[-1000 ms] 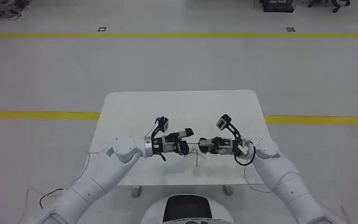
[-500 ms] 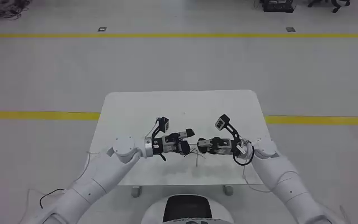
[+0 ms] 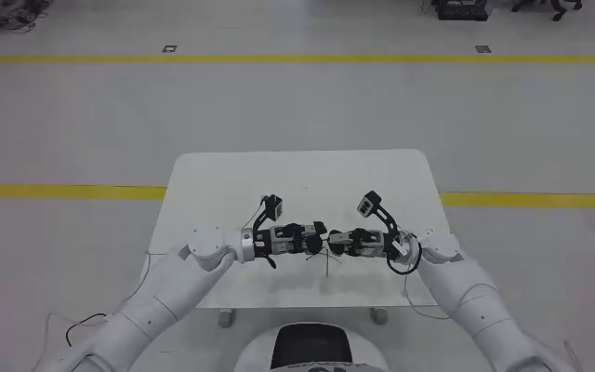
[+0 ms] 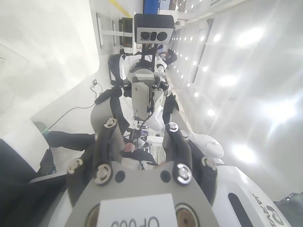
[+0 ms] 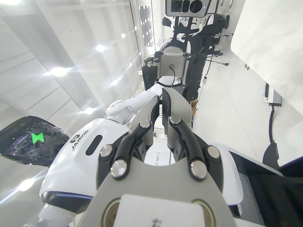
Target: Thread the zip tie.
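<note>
White counter [image 3: 204,186] below. Right hand [image 3: 337,242] clenched on zip tie [image 3: 324,244]; left hand [image 3: 313,240] released, facing it, tips near.

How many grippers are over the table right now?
2. The left gripper and the right gripper face each other, tips nearly meeting, above the table toward its near edge. None seems hidden.

My left gripper [image 3: 313,240] and my right gripper [image 3: 336,241] face each other tip to tip above the near middle of the table [image 3: 297,177], the left one on the left, the right one on the right. The zip tie [image 3: 326,258] sits between them, running level between the fingertips.
</note>
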